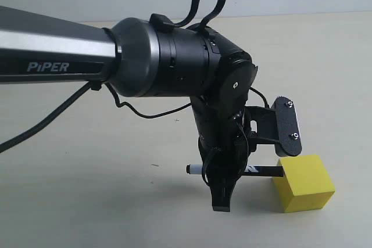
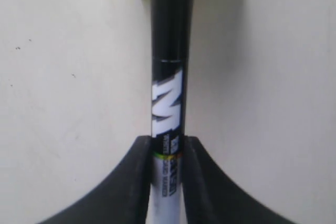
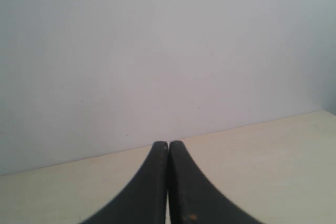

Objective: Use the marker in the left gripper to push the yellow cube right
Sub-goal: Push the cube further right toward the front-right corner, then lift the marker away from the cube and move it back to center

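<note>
Marker (image 1: pixel 264 171): we record it lying level just above the table (image 1: pixel 87 201), white barrel to the left and black cap to the right, well away from the table's far edge. Left gripper (image 1: pixel 222 200): we note its fingers pointing down, pinched narrowly onto the marker's barrel beside the printed label. Yellow cube (image 1: pixel 303 183): we list it resting on the table just right of that gripper, its left face meeting the marker's black end, seemingly touching. Right gripper (image 3: pixel 168 148): we find its jaws pressed together, holding nothing.
</note>
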Controlling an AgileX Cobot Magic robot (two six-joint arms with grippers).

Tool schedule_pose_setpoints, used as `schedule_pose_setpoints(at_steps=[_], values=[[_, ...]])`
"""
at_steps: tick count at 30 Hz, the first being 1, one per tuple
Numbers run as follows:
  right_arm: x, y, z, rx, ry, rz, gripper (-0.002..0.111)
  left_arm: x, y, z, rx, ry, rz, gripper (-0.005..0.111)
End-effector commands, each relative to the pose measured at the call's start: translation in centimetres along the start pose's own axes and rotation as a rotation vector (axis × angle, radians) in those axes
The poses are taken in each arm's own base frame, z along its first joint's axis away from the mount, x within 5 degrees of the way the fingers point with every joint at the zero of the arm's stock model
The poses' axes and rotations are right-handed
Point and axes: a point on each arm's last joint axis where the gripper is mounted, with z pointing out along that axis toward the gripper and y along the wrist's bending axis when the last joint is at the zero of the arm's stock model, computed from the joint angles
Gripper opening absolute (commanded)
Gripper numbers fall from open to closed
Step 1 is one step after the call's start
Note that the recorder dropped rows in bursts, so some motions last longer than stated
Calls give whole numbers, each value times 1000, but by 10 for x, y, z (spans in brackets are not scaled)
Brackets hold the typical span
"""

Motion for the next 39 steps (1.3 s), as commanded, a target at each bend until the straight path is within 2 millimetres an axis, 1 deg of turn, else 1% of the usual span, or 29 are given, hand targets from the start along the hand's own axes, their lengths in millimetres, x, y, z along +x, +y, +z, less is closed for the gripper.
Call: schedule_pose_setpoints(at_steps=[1,5,9,23,31,36,39], values=[[1,-1,0,5,-3,0,0,3,0,-1,12,35,-1,0],[1,-1,0,5,-3,0,0,11,-1,-2,23,123,3,0],[1,-1,0,5,-3,0,0,14,-1,-2,19,159,-9,0],[1,0,0,5,-5,0,0,14,-1,-2,16,155,-14,0],[1,0,0,5,-5,0,0,9,3,-1,-24,106,-14,0],[1,0,0,5,-5,0,0,12,7,-1,-66,135,17,0],[1,0,0,5,-5,0,0,10,8,-1,-83,121,27,0]])
